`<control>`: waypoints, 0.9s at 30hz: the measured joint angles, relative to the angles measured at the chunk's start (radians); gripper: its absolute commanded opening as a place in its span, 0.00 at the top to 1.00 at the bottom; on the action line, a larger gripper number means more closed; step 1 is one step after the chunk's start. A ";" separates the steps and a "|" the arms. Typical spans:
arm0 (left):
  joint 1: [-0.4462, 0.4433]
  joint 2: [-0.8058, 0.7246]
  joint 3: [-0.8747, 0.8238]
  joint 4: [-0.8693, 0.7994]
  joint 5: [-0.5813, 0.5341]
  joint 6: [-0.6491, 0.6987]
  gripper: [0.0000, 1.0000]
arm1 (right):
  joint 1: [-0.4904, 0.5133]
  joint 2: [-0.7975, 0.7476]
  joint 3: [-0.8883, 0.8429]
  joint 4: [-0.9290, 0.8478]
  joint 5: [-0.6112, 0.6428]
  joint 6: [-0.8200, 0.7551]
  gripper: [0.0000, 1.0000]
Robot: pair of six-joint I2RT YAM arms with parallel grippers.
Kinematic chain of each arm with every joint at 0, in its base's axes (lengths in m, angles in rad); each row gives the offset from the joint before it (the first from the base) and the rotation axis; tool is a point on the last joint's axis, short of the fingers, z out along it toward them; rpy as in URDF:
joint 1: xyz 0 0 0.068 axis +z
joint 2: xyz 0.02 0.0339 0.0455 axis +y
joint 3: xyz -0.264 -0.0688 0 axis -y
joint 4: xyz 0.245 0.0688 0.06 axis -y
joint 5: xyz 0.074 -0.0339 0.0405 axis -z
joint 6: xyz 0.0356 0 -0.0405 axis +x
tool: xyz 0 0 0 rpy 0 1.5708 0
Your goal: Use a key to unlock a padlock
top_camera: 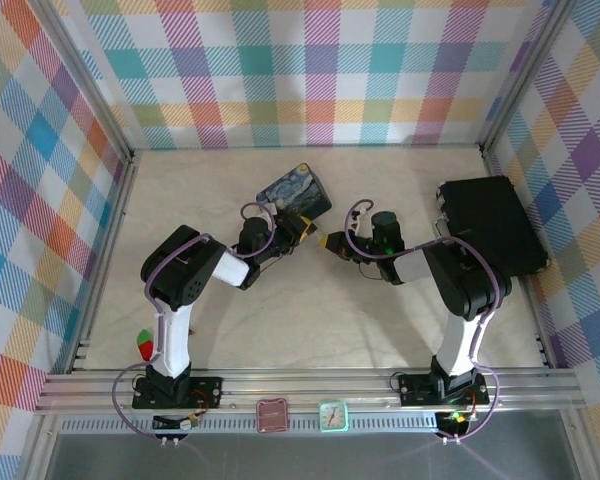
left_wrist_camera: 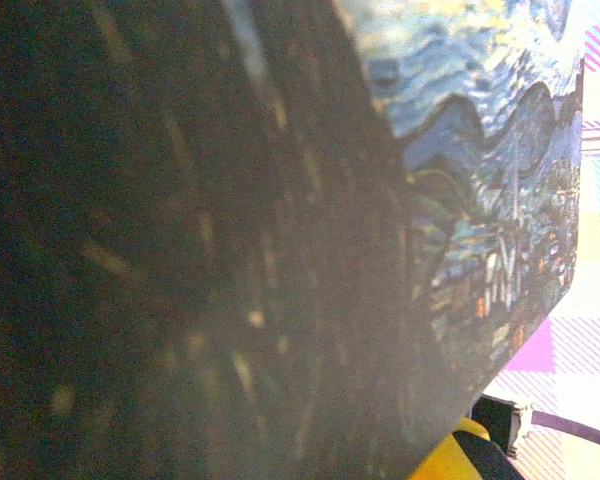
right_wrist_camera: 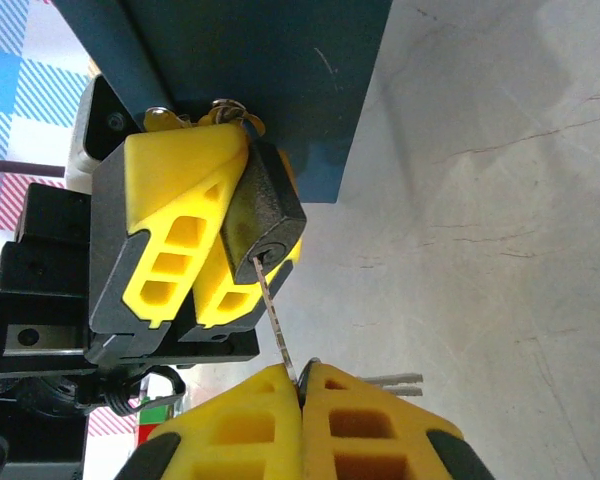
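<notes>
While the top view leaves the lock and key too small to read, the right wrist camera gives us the detail: the padlock point(right_wrist_camera: 265, 215) is a dark, rough cast-metal block with rounded corners, clamped between the ribbed yellow plastic fingers point(right_wrist_camera: 180, 225) of the left gripper point(top_camera: 298, 230). The key point(right_wrist_camera: 276, 320) is a thin, flat, pale steel blade; its tip sits at the keyway in the lock's lower face, and its other end is pinched in the right gripper point(right_wrist_camera: 302, 375), whose yellow fingers are closed tight on it. Two more thin metal blades point(right_wrist_camera: 390, 380) stick out just beside those fingers. From above we see both grippers nose to nose mid-bench, toward the far edge, just in front of the blue tin point(top_camera: 294, 189). The bench point(top_camera: 280, 320) is pale, with a matte, marble-like vein pattern. The left wrist camera adds only a blurred dark surface and the tin's painted swirls point(left_wrist_camera: 500, 180) up close. The black case point(top_camera: 490, 225), flat and rectangular, lies by the right edge; a red triangular piece point(top_camera: 144, 346) sits near the near-left corner.
</notes>
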 measured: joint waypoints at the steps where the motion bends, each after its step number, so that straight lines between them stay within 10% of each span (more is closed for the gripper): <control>1: 0.000 0.000 0.000 0.000 0.000 0.000 1.00 | 0.001 0.000 -0.004 0.001 0.001 0.001 1.00; 27: 0.000 -0.008 0.007 -0.028 0.005 0.007 1.00 | 0.014 0.027 -0.010 0.068 -0.023 0.026 1.00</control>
